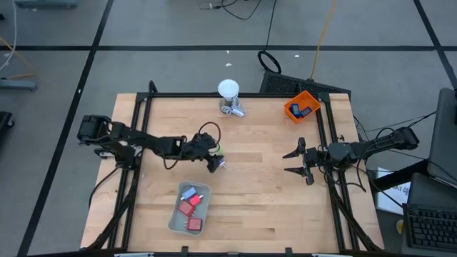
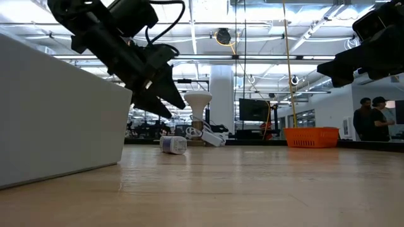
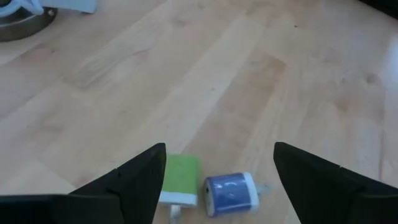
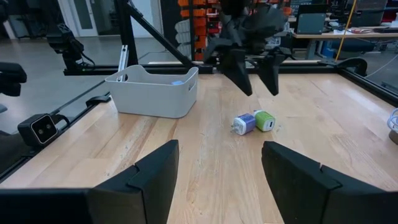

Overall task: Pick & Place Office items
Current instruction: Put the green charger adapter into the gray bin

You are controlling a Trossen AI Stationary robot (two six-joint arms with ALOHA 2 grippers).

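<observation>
**Office items: two small plugs lie loose under the left claw**

Office items are split between three spots on the worktop [image 1: 250, 185]. A few red and light-blue pieces sit in the grey tray [image 1: 173, 218] near the front edge, some dark and blue ones in the orange bin [image 1: 289, 108] at the far right corner, and two lie bare on the wood near the middle: a green-and-white plug [image 3: 180, 180] and a blue-and-white plug [image 3: 231, 193], touching or all but touching each other.

The left claw [image 1: 214, 158] hangs just above that pair with its fingers spread wide, pinching nothing; both plugs rest on the wood between and just beyond the fingertips. The right claw [image 1: 298, 161] waits well apart on the right side of the worktop, spread and empty, facing the pair.

To my eye the step in hand is either a release or a fresh approach to one of these two. The next move calls for choosing one plug and coming down so the fingers straddle it alone, since its neighbour crowds it.

Together the pair makes a short row lying roughly front to back across the worktop. Each plug lies on its side, and the blue one shows prongs [image 4: 236, 129] pointing away from the green.
</observation>
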